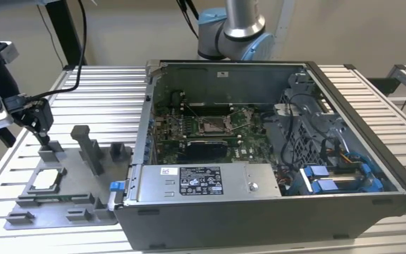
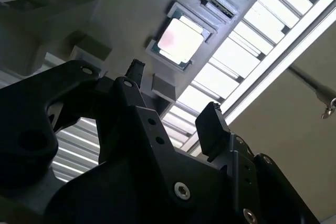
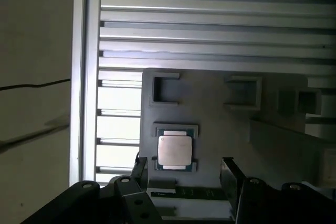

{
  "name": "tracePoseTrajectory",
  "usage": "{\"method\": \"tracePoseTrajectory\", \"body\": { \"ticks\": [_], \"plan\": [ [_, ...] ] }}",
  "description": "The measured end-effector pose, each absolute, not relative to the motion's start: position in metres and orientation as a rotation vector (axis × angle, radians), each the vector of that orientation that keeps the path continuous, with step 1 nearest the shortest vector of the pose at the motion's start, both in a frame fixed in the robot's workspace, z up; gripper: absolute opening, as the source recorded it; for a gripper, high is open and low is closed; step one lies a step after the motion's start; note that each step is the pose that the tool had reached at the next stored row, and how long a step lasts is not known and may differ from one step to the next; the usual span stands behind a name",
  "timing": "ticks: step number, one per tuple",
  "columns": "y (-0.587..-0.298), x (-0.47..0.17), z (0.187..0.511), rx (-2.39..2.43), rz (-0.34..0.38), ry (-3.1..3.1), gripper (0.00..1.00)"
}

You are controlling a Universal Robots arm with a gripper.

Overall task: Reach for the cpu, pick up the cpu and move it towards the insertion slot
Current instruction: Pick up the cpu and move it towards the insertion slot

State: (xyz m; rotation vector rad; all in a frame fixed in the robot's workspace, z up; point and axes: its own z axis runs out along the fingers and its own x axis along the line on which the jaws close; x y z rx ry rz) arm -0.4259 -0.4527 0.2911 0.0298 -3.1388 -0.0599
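On the grey fixture at the exterior view's left of the open case, the cpu lies flat in a shallow square seat, well apart from the slot on the green board. Your jaws hang spread and empty above the fixture, and in both wrist views the cpu sits just beyond the dark fingertips. It is a thin chip with a smooth, silvery lid and low edges, so I judge there is little to grip. If you close off-centre, a fingertip may land on the seat's raised rim, or skate over the lid and tip the chip. The fixture's matte upright posts stand near and could snag the arm. The ribbed metal bench would not catch a dropped chip softly.
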Motion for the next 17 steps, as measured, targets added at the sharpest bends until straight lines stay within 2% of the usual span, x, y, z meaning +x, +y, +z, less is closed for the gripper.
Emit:
{"method": "tracePoseTrajectory", "body": {
  "ticks": [17],
  "plan": [
    [-0.4527, -0.4259, 0.2817, 0.03, -0.06, -3.139, 1.0]
  ]
}}
